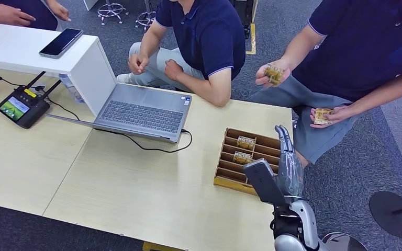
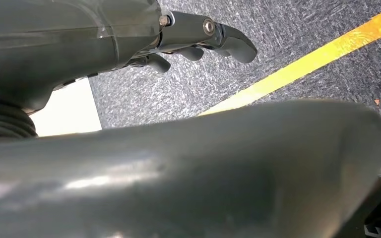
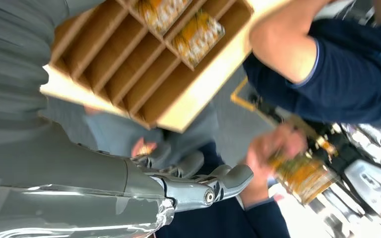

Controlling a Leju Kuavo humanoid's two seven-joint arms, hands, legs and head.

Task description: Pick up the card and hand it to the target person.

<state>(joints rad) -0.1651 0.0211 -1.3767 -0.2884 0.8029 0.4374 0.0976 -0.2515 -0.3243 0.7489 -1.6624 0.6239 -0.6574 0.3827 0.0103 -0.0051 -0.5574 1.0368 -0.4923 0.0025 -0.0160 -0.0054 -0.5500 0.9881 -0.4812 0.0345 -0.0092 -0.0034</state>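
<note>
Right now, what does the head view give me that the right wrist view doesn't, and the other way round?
Head view alone: the laptop, the phone on the white stand, and the seated person's second card. Right wrist view alone: a close-up of the right hand's curled fingers holding nothing. Both share the wooden slotted tray with two cards in it, and the right hand beside it.

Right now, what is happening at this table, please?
The robot's right hand hovers open beside the brown slotted wooden tray, holding nothing. Two yellow patterned cards stand in the tray's slots. The seated person in a dark blue shirt at the table's right end holds one similar card in each hand. The left hand hangs over grey carpet.
</note>
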